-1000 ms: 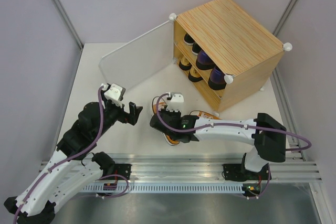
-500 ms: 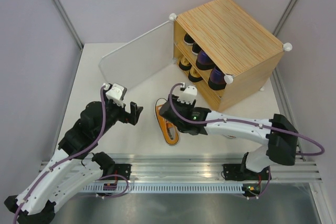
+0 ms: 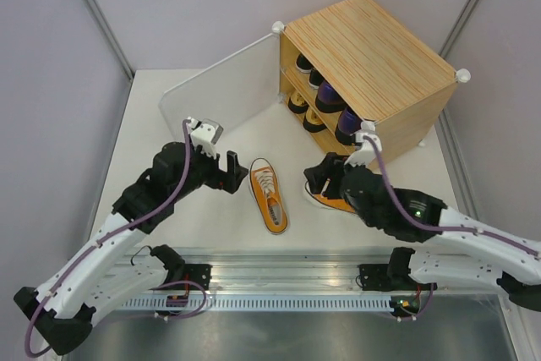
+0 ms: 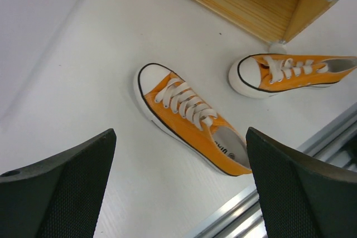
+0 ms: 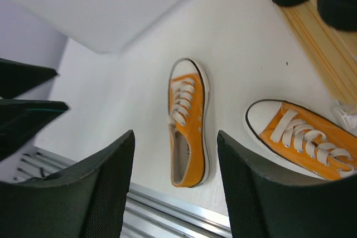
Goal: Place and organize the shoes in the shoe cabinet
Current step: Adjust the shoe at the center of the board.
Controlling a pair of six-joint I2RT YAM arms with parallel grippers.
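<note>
**Clearance before the shoe cabinet [image 3: 372,57]**
The upper shelf is occupied along the opening by stored shoes [image 3: 328,101], the lower one only in part. The left side is closed off by the open door [image 3: 221,95]. Bare table [image 3: 169,133] is left between the door and one orange sneaker [image 3: 269,195]. A gap is left between it and the second orange sneaker [image 3: 341,205].

Spread tool [image 5: 174,143] over upright orange sneaker [image 5: 189,129], second orange sneaker [image 5: 304,137] beside, apart

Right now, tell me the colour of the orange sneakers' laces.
White laces, clearest in the left wrist view.

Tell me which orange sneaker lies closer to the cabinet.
The orange sneaker beside the cabinet's corner foot; the other sneaker lies farther out in the open.
</note>
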